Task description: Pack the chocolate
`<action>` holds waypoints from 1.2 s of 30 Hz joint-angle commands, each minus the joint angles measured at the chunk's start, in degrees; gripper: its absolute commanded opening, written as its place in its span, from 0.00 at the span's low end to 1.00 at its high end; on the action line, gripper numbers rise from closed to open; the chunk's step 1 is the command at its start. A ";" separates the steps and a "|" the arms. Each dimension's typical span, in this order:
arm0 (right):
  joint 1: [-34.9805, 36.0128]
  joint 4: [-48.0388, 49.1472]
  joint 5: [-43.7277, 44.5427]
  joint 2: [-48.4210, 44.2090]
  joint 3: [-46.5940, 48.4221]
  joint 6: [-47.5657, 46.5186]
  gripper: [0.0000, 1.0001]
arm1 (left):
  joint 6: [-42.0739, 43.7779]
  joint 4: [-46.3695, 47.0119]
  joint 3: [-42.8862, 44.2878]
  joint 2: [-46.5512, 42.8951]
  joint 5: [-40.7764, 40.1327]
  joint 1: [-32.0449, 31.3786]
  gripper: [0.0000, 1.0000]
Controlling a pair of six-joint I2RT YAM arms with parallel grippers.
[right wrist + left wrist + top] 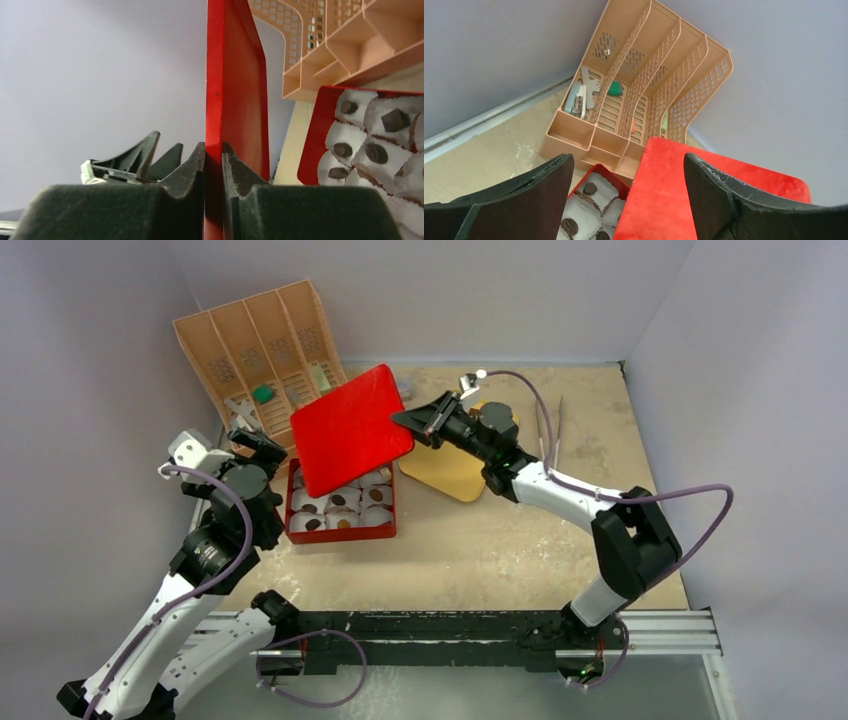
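Note:
A red box (pixel 298 532) holds white paper cups with dark chocolate (pixel 339 500) pieces in them. A red lid (pixel 350 428) hangs tilted over the box's far half, hiding the cups beneath. My right gripper (pixel 410 423) is shut on the lid's right edge. The right wrist view shows the gripper (pixel 213 146) clamped on the thin lid (pixel 235 75), with chocolate (pixel 395 120) in the box (pixel 320 135) below. My left gripper (pixel 262 443) stands open just left of the lid, holding nothing. From the left wrist, its open gripper (pixel 628 160) frames the lid (pixel 704 195) and chocolate (pixel 590 188).
A tan slotted organizer (pixel 260 350) leans at the back left, with a small green block (pixel 262 393) and metal tools in it. A gold board (pixel 455 475) lies under my right arm. Tweezers (pixel 550 430) lie at the right. Grey walls close in three sides.

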 commanded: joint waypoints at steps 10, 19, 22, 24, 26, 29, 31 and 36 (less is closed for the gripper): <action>13.71 7.05 19.67 7.37 1.78 3.94 0.00 | 6.32 -6.59 14.28 4.98 1.53 0.00 0.81; 17.18 10.43 24.87 14.29 3.98 6.56 0.00 | 8.94 -6.83 13.90 3.74 1.80 0.00 0.81; 17.43 13.13 26.50 15.33 2.46 7.08 0.00 | 9.36 -7.29 12.83 3.72 1.62 0.00 0.81; 17.44 13.12 26.96 15.96 2.05 7.20 0.00 | 9.97 -6.53 11.44 3.75 1.72 0.02 0.81; 17.42 13.52 27.10 16.58 1.46 7.39 0.00 | 9.71 -6.33 10.42 4.16 2.33 0.00 0.80; 17.38 14.49 26.70 16.55 -0.40 7.61 0.00 | 8.05 -7.44 10.16 5.85 3.64 0.00 0.80; 17.27 15.17 27.63 15.71 -1.37 7.06 0.00 | 7.36 -7.66 9.61 6.92 4.10 0.00 0.80; 17.09 15.85 28.14 14.47 -2.54 5.37 0.00 | 5.18 -8.13 8.14 10.34 5.64 0.00 0.80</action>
